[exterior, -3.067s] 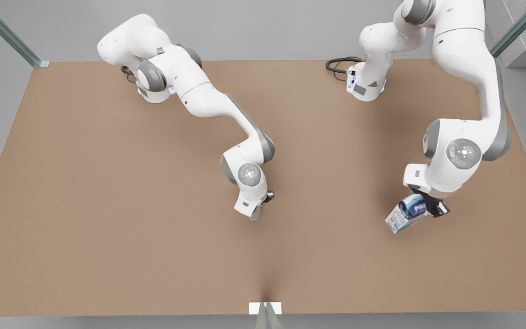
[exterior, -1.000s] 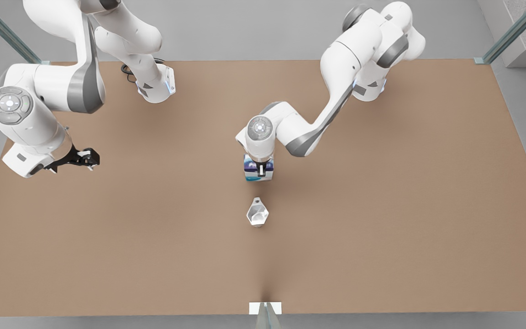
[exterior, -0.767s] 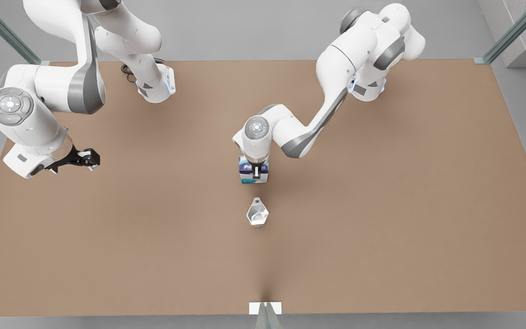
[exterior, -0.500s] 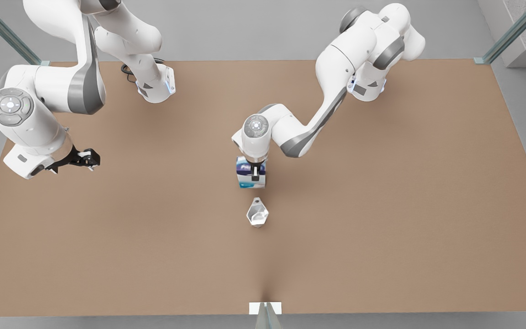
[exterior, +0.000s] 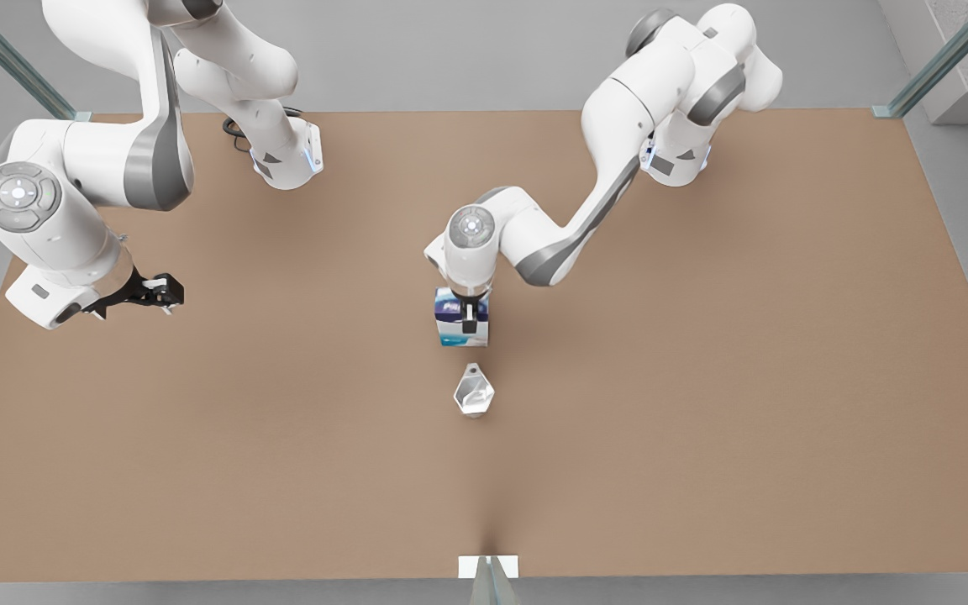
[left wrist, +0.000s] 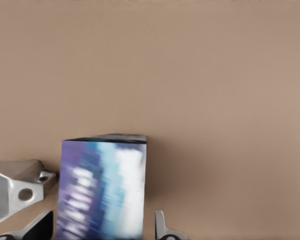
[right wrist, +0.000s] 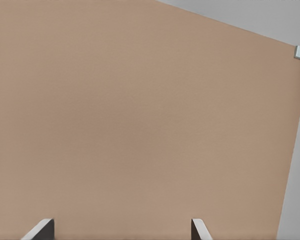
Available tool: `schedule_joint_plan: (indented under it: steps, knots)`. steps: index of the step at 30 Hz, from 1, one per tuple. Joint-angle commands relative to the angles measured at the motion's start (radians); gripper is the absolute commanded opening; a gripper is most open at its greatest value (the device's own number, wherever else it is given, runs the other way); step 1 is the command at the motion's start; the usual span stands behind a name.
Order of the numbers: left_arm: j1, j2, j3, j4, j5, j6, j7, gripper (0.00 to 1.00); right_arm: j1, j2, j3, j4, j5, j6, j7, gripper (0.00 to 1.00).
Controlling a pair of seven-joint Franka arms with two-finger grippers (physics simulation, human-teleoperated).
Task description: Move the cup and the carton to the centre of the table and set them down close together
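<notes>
One carton (exterior: 460,328), one cup (exterior: 473,392), two grippers; the carton lies on its side near the centre of the table (exterior: 702,420), the left gripper (exterior: 472,318) above it with a finger on either side, though whether they press it cannot be told; the cup sits just beside the carton, apart from it; the right gripper (exterior: 158,292) waits over the front view's left edge, fingers (right wrist: 40,229) spread wide, holding nothing.

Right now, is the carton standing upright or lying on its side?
Lying on its side. The carton lies on its side near the table centre between the left gripper fingers, with the cup close beside it.
</notes>
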Motion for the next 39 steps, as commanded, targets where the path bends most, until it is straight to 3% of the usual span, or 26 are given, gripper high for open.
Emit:
schedule_joint_plan:
  steps: [1,15,17,23,26,28,30,31,39]
  knots:
    - [0.000,0.000,0.000,0.000,-0.003,0.000,-0.001,0.99,-0.002,0.000,0.000,-0.001,0.002,0.000,0.001,1.00]
    - [0.031,-0.097,0.005,0.020,-0.028,-0.092,0.004,1.00,-0.003,-0.002,0.000,-0.001,0.003,0.000,-0.001,1.00]
    - [0.093,-0.129,0.066,0.066,-0.028,-0.126,-0.062,1.00,-0.003,-0.002,0.002,-0.001,0.003,0.000,-0.001,1.00]
    - [0.478,-0.186,0.107,0.057,-0.011,-0.169,-0.508,0.99,-0.003,-0.002,0.002,-0.001,0.005,0.000,-0.001,1.00]
    - [0.560,-0.230,0.224,0.026,-0.010,-0.216,-0.683,1.00,-0.003,-0.002,0.002,-0.001,0.005,0.000,-0.001,1.00]
    - [0.655,-0.299,0.222,-0.046,0.095,-0.218,-0.760,1.00,-0.003,-0.002,0.002,-0.002,0.005,0.003,-0.001,1.00]
    - [0.775,-0.369,0.127,-0.096,0.095,-0.219,-0.745,1.00,-0.003,-0.002,0.002,-0.002,0.005,0.003,-0.001,1.00]
    - [0.799,-0.367,0.084,-0.093,0.107,-0.213,-0.700,1.00,-0.003,-0.002,0.002,-0.002,0.005,0.003,-0.001,1.00]
    - [0.761,-0.326,0.081,-0.060,0.018,-0.261,-0.614,1.00,-0.009,-0.003,0.002,-0.008,0.018,0.004,-0.001,1.00]
